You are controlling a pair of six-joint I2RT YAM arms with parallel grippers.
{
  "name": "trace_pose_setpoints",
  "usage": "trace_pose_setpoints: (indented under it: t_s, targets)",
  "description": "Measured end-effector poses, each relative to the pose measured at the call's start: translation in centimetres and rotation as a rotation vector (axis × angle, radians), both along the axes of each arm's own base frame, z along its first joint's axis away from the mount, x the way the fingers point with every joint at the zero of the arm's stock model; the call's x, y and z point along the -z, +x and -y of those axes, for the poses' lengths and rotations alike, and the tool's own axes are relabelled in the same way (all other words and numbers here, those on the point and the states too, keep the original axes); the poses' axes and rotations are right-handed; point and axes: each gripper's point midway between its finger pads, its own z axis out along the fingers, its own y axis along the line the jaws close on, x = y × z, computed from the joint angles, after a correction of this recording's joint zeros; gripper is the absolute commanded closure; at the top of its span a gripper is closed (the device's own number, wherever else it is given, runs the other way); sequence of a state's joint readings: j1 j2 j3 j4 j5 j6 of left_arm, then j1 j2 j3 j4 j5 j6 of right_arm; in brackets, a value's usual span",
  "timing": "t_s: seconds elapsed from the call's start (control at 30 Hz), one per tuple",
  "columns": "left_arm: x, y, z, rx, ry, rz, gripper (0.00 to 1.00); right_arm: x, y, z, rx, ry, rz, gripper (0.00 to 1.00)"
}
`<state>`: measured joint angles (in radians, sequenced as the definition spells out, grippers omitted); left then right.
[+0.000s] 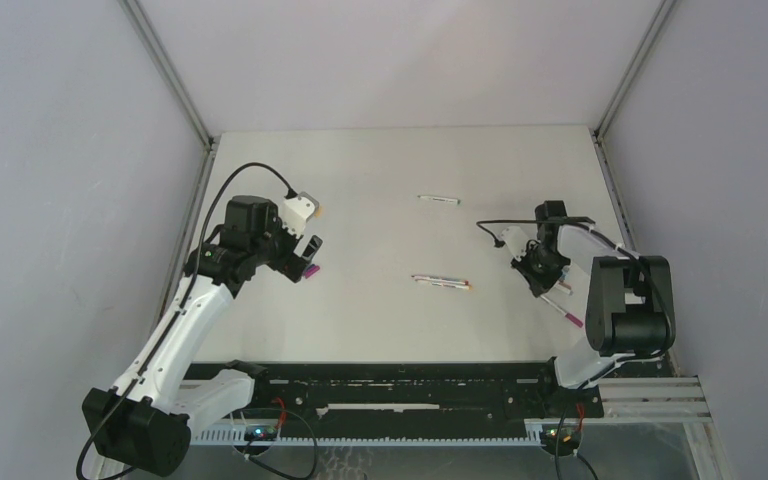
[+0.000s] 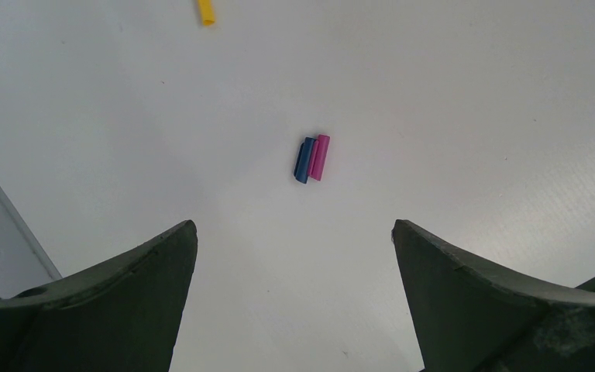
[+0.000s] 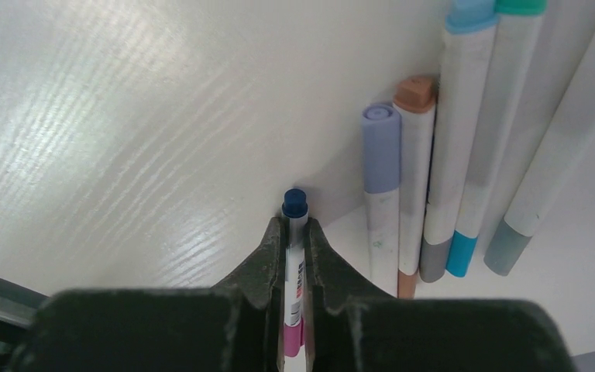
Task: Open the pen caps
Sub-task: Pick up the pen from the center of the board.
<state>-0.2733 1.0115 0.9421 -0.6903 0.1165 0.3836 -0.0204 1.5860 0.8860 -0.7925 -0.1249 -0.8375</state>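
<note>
A blue pen cap [image 2: 303, 160] and a magenta pen cap [image 2: 319, 157] lie side by side on the white table, with a yellow cap [image 2: 207, 12] farther off. My left gripper [image 2: 294, 226] is open and empty, hovering short of these caps; it also shows in the top view [image 1: 302, 258] by the magenta cap [image 1: 312, 270]. My right gripper [image 3: 294, 226] is shut on a white pen [image 3: 294, 203] with a bare dark blue end and a magenta rear band. In the top view it [image 1: 543, 268] sits low at the table's right.
Several capped white pens [image 3: 434, 170] lie bunched just right of my right gripper. Three more pens lie mid-table, one farther back [image 1: 438, 199] and two side by side nearer [image 1: 441, 283]. Grey walls enclose the table; a black rail [image 1: 400, 385] runs along its near edge.
</note>
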Motion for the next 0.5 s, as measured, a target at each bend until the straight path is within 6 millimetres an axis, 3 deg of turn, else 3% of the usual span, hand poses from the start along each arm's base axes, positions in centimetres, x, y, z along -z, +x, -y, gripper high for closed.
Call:
trace_pose_setpoints:
  t_s: [0.27, 0.5]
  targets:
    - [0.0, 0.1, -0.1, -0.005, 0.004, 0.003, 0.0, -1.8, 0.3, -1.5, -0.029, 0.02, 0.057, 1.0]
    - [-0.4, 0.3, -0.1, -0.009, 0.002, 0.023, 0.0, -7.3, 2.5, -3.8, -0.02, 0.12, 0.217, 1.0]
